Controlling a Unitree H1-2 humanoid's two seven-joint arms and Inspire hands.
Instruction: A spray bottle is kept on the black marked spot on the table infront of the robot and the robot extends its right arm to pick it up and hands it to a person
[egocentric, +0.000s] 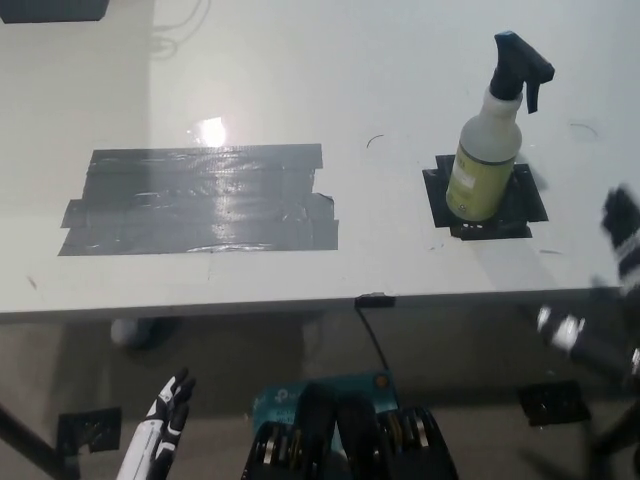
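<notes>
Bottle stands upright on the black marked spot near the front right corner of the desk, trigger head pointing right. Right hand is at the desk's right edge, blurred, near the bottle but apart from it; whether its fingers are spread or closed cannot be told. Left hand rests below the desk's front edge, holding nothing, fingers apart. Risk: the bottle is tall and narrow, so a sideways knock from the approaching hand could topple it off the mark. A large grey tape patch lies well apart, left.
</notes>
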